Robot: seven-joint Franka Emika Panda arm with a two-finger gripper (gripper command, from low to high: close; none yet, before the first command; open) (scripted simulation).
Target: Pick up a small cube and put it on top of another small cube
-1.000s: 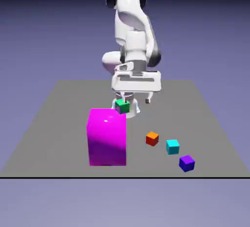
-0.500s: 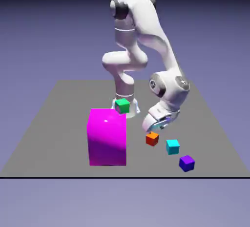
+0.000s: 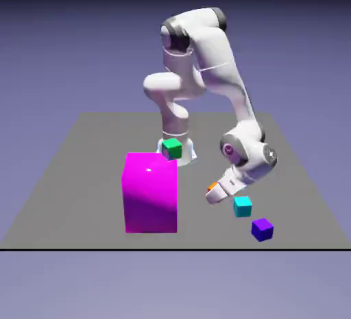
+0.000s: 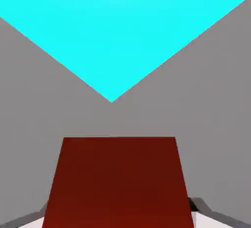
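The small orange-red cube [image 3: 212, 187] lies on the grey table, and only a sliver of it shows beside my lowered gripper [image 3: 216, 195]. In the hand view the same cube [image 4: 117, 183] appears dark red and large between my fingertips [image 4: 205, 211], with the gripper shut on it. It still seems to rest on the table. The small green cube [image 3: 172, 148] with dark sides sits on top of the magenta block.
A big magenta block [image 3: 149, 193] stands to the exterior view's left of my gripper. The cyan cube [image 3: 242, 206] lies close by on the other side and fills the top of the hand view [image 4: 117, 26]. A purple cube [image 3: 262, 228] sits near the table's front edge.
The arm swung from above the green cube down to the orange-red cube. The hand dropped over that cube and the fingers closed on it.
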